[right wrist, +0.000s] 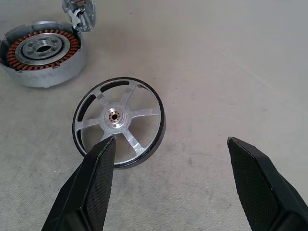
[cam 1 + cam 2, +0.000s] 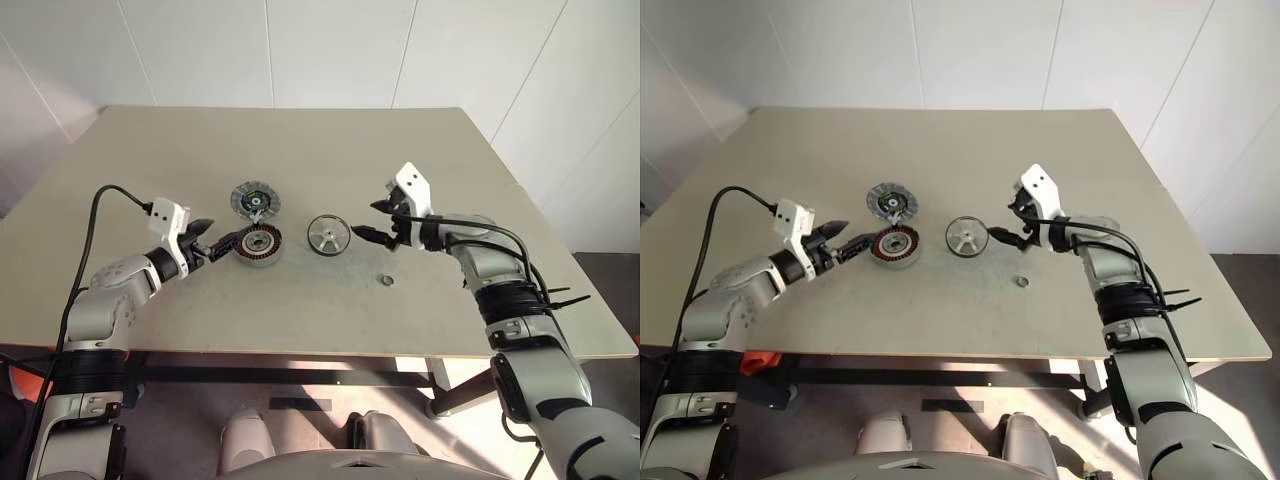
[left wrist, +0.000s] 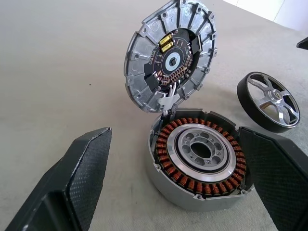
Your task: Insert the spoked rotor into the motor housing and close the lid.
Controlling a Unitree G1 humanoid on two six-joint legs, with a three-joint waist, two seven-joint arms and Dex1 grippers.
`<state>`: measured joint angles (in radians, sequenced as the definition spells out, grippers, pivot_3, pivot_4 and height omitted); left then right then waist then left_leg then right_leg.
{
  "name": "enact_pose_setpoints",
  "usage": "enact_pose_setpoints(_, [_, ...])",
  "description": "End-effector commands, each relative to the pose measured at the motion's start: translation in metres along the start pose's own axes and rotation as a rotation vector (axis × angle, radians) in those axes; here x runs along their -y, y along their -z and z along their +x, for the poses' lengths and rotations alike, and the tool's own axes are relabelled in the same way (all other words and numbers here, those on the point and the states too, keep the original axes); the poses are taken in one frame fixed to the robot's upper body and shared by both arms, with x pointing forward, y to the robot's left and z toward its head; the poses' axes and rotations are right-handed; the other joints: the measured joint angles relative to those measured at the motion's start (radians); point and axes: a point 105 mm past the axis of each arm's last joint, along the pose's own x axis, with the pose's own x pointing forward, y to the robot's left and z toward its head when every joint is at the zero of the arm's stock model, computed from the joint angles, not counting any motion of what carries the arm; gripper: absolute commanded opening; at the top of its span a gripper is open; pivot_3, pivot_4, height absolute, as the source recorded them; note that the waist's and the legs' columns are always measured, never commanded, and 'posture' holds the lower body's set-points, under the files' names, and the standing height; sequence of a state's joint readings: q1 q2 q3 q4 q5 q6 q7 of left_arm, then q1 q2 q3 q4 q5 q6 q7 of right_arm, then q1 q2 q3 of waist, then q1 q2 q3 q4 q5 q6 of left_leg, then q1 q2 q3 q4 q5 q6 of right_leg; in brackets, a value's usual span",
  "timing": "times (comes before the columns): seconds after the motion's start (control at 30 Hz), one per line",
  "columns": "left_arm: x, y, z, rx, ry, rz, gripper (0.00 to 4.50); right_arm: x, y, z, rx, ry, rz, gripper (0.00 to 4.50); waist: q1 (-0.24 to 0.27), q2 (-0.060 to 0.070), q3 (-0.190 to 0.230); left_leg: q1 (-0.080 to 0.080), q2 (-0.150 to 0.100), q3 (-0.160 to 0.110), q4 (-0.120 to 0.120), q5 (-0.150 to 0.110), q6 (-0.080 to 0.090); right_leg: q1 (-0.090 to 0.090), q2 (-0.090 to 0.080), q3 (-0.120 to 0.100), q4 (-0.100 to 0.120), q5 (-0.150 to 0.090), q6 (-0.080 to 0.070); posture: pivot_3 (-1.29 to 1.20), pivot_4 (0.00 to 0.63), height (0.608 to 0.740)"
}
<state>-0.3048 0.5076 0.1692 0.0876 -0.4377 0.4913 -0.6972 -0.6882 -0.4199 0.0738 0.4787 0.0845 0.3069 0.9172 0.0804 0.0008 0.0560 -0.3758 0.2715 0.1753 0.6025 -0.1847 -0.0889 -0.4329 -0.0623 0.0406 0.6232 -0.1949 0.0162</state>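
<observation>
1. Three motor parts lying near the middle of the beige table [image 2: 300, 320], in a loose cluster between the two arms.
2. Motor housing [image 2: 260, 243] flat on the table, left of centre, copper-red windings ringed round a central hub, cup open upward.
3. Lid [image 2: 254, 200] just beyond the housing on its far side, tilted up in the left wrist view, its inner face with a dark circuit board turned toward the housing, and seemingly joined to the housing rim by a small tab.
4. Spoked rotor [image 2: 328, 235] flat on the table to the right of the housing, apart from it, silver spokes and small hub up, dark rim around.
5. Tiny metal ring [image 2: 385, 280] loose on the table, nearer than the rotor and to its right.
6. Left gripper [image 2: 213, 243] spread wide, low over the table, just left of the housing, one finger reaching to its rim, the other well clear of it; contact impossible to tell; nothing clasped.
7. Right gripper [image 2: 376, 222] likewise released, fingers wide apart, hovering just right of the rotor and pointing left toward it; one fingertip over the rotor's rim in the right wrist view, holding nothing.
</observation>
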Motion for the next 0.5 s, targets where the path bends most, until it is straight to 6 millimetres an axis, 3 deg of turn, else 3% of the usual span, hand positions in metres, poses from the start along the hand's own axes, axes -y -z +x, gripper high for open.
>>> enact_pose_setpoints(0.03, [0.002, -0.012, 0.002, 0.037, 0.014, 0.027, 4.47, 0.0, -0.016, 0.001, 0.043, -0.001, -0.033, 4.15, 0.0, 0.0, 0.0, 0.0, 0.0, 0.0, 0.0, 0.0, 0.0, 0.0, 0.0, 0.0, 0.0, 0.0, 0.0, 0.0, 0.0, 0.74])
enact_pose_setpoints(0.5, [0.003, -0.011, 0.003, 0.031, 0.009, 0.037, 4.47, 0.002, -0.017, 0.021, 0.054, 0.056, 0.018, 4.15, -0.002, 0.0, 0.0, 0.0, 0.0, 0.0, 0.0, 0.002, -0.004, 0.0, 0.0, 0.0, 0.0, 0.0, 0.0, 0.0, 0.0, 0.74])
